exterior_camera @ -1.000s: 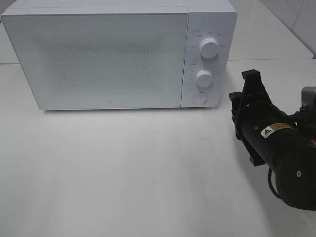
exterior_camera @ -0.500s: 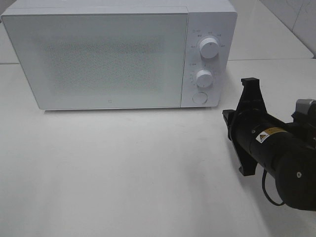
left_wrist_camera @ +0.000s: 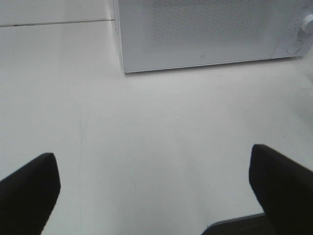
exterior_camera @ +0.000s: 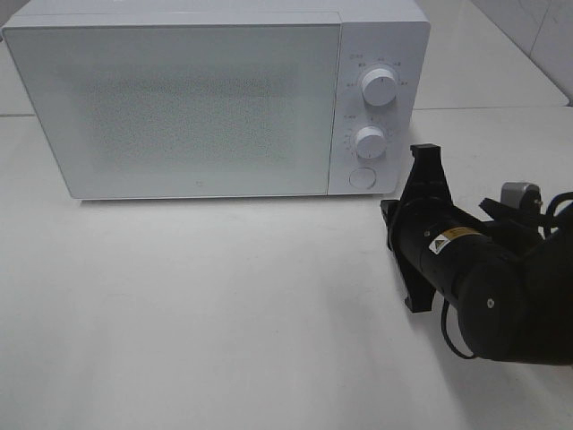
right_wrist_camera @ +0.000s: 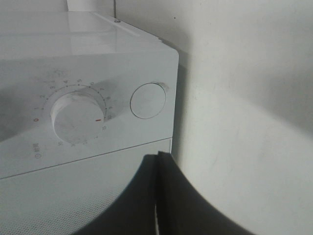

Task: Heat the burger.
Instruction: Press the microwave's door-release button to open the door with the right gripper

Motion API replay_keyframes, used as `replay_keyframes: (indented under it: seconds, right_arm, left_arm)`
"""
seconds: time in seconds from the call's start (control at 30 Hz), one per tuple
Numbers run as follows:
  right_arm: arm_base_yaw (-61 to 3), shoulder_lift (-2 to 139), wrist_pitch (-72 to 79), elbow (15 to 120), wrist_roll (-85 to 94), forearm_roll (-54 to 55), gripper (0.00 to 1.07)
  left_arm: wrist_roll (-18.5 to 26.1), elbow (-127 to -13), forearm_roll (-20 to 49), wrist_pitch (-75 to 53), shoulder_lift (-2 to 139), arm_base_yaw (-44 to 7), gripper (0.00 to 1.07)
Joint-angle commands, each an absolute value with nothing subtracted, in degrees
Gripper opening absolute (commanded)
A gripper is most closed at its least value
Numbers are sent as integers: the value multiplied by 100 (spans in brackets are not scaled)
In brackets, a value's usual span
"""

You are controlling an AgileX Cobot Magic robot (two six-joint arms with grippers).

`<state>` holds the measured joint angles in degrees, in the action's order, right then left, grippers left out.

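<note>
The burger is out of view. The white microwave (exterior_camera: 179,98) stands at the back of the table with its door closed. My right gripper (right_wrist_camera: 157,156) is shut with nothing between its fingers, and in the right wrist view its tips sit close to the control panel, near the round button (right_wrist_camera: 148,100) and the lower knob (right_wrist_camera: 78,117). In the exterior view the right gripper (exterior_camera: 387,215) sits just in front of the microwave's right corner. My left gripper (left_wrist_camera: 152,159) is open over bare table, a little way in front of the microwave (left_wrist_camera: 205,29).
The control panel carries an upper knob (exterior_camera: 380,87), a lower knob (exterior_camera: 369,141) and a round button (exterior_camera: 362,177). The white table (exterior_camera: 224,313) extends in front of the microwave. A tiled wall shows at the far right.
My right arm has moved left and toward the microwave's control panel. The left gripper has stayed where it was.
</note>
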<state>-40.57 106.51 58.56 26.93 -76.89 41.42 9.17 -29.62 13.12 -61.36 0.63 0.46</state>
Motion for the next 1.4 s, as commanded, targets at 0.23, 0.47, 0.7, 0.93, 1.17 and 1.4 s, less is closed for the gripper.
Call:
replay_keyframes:
  seconds: [0.23, 0.47, 0.7, 0.93, 1.17, 1.4]
  right_arm:
    - [-3449, 11144, 5775, 3363, -7935, 3295, 0]
    - [-3254, 11442, 5701, 3673, -8170, 3019, 0]
    - [-3065, 11706, 5455, 4039, -8216, 2859, 0]
    - [-3065, 11906, 5248, 4246, -8279, 2871, 0]
    - [-2928, 12038, 5288, 4544, -8228, 2871, 0]
    - [-2871, 12141, 5265, 4721, -8188, 2893, 0]
  left_arm:
    - [888, -2956, 1329, -6142, 52, 69, 98]
    - [888, -2956, 1329, -6142, 52, 69, 98]
    - [888, -2956, 1329, -6142, 52, 69, 98]
    - [888, -2956, 1329, -6142, 52, 69, 98]
    - [888, -2956, 1329, -6142, 52, 69, 98]
    - [888, -2956, 1329, -6142, 52, 69, 98]
